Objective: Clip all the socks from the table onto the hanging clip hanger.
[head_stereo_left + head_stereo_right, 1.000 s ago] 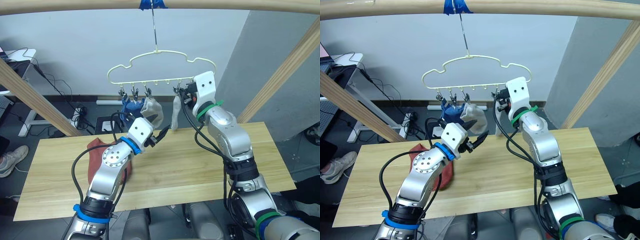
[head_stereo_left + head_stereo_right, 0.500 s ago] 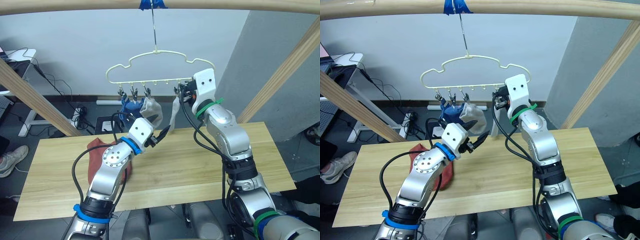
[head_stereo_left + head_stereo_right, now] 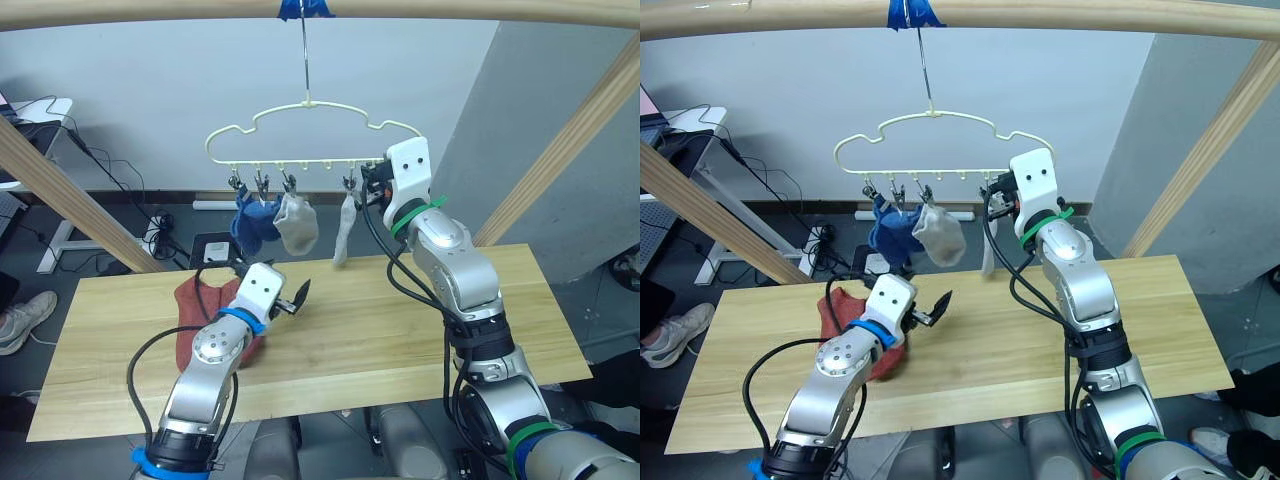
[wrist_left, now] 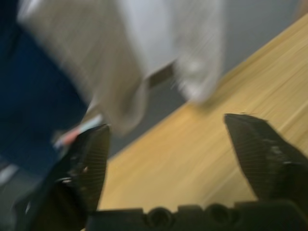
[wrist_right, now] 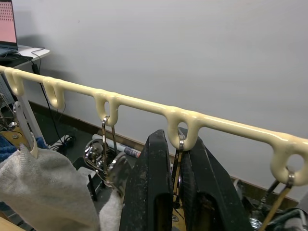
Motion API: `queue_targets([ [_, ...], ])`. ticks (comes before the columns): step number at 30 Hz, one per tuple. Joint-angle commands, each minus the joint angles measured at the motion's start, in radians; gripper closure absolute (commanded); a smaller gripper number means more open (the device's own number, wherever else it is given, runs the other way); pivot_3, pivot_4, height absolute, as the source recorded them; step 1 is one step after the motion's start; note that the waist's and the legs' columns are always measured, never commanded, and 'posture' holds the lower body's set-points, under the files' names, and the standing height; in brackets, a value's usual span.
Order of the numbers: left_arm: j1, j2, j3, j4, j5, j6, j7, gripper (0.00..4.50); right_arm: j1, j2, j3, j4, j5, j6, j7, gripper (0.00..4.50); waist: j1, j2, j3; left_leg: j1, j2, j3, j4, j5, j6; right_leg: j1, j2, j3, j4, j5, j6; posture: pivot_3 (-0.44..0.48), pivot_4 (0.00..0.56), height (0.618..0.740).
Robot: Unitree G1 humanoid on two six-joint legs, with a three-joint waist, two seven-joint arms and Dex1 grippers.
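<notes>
No brand, label or legible writing anywhere.

Thin pale-yellow wire clip hanger with a cloud-shaped outline (image 3: 312,130) hung by its metal hook from a round wooden pole (image 3: 150,10), at a strip of blue tape (image 3: 303,8). Along its lower bar, a row of small metal clips. Toward 9 o'clock on that bar, blue sock fabric (image 3: 252,222) bunched and dark, clipped; just beside it toward 3 o'clock, a light grey ankle sock (image 3: 296,222), soft and rounded, toe down. Further toward 3 o'clock, a second light grey sock (image 3: 343,228) hanging long and narrow from its clip, lower end near the far edge of the table.

Right gripper (image 3: 372,185) raised at the 3 o'clock end of the bar, beside the narrow grey sock. In the right wrist view, black fingers (image 5: 154,192) pressed nearly together around a metal clip (image 5: 178,166) dangling from one loop of the bar.

Long light wooden plank table (image 3: 430,320) below. Rust-red sock fabric (image 3: 195,305) crumpled on the table toward 9 o'clock, partly behind the left arm. Left gripper (image 3: 292,297) low over the table, near the rust-red heap, below the hanging blue and grey socks; ribbed black fingers (image 4: 260,149) spread wide, holding nothing.
</notes>
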Motion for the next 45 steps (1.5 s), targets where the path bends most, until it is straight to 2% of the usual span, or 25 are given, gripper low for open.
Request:
queue_targets([
  [1,-0.012,-0.022,0.079,0.057,-0.01,0.081,0.08,0.03,-0.013,-0.004,-0.014,-0.033,0.012,-0.005,0.013,4.5,-0.001,0.0,0.0,0.0,0.0,0.0,0.0,0.0,0.0,0.0,0.0,0.0,0.0,0.0,0.0,-0.197,0.246,0.74],
  [5,-0.083,-0.051,0.15,0.191,-0.039,0.142,0.131,0.03,-0.012,-0.004,-0.01,-0.035,0.013,0.004,0.021,4.5,0.001,0.0,0.0,0.0,0.0,-0.001,0.0,0.0,0.0,0.0,0.0,-0.001,0.0,0.0,0.0,-0.197,0.254,0.74],
  [12,-0.168,-0.051,0.14,0.365,-0.027,0.156,0.143,0.03,-0.008,-0.001,-0.004,-0.046,0.012,0.019,0.033,4.5,0.001,0.0,0.0,0.0,0.0,-0.001,0.0,0.0,0.0,0.0,0.0,-0.001,0.0,0.0,-0.001,-0.206,0.259,0.74],
  [17,-0.16,-0.047,0.116,0.39,-0.022,0.17,0.125,0.03,-0.005,0.001,-0.004,-0.053,0.01,0.025,0.036,4.5,0.001,0.0,0.0,0.001,0.0,-0.001,0.0,0.0,0.0,0.001,0.0,-0.001,0.0,0.0,-0.001,-0.213,0.255,0.74],
  [21,-0.145,-0.048,0.113,0.379,-0.024,0.172,0.124,0.9,-0.005,0.002,-0.004,-0.056,0.009,0.026,0.039,4.5,0.0,0.0,0.0,0.001,0.0,-0.001,0.0,0.0,0.0,0.001,0.0,-0.001,0.0,0.0,0.0,-0.214,0.255,0.74],
  [33,-0.066,-0.079,0.134,0.288,-0.096,0.174,0.083,4.33,-0.019,0.003,-0.006,-0.039,0.007,0.002,0.041,4.5,0.0,0.0,0.0,0.001,0.0,0.0,0.0,0.0,0.0,0.001,0.0,-0.001,0.0,0.0,0.0,-0.214,0.241,0.74],
  [34,-0.063,-0.082,0.134,0.285,-0.104,0.167,0.073,4.48,-0.02,0.003,-0.007,-0.038,0.007,0.002,0.041,4.5,0.0,0.0,0.0,0.001,0.0,0.0,0.0,0.0,0.0,0.001,0.0,-0.001,0.0,0.0,-0.001,-0.215,0.241,0.74],
  [36,-0.064,-0.099,0.127,0.263,-0.132,0.147,0.041,4.48,-0.021,0.003,-0.008,-0.037,0.007,0.001,0.04,4.5,0.0,0.0,0.0,0.001,0.0,0.0,0.0,0.0,0.0,0.001,0.0,-0.001,0.0,0.0,0.0,-0.217,0.242,0.74],
  [41,-0.088,-0.165,-0.005,0.127,-0.164,0.085,-0.066,4.48,-0.023,0.001,-0.013,-0.04,0.006,0.005,0.035,4.5,0.003,0.0,0.0,0.0,-0.001,0.0,0.0,0.0,0.0,0.001,-0.001,-0.001,0.0,0.0,0.0,-0.223,0.243,0.74],
  [45,-0.141,-0.26,-0.104,0.047,-0.149,0.079,-0.041,4.48,-0.026,-0.001,-0.016,-0.052,0.006,0.016,0.032,4.5,0.001,0.0,0.0,-0.001,-0.001,0.0,0.0,0.0,0.0,0.001,-0.002,-0.001,-0.001,0.0,0.0,-0.231,0.243,0.74],
])
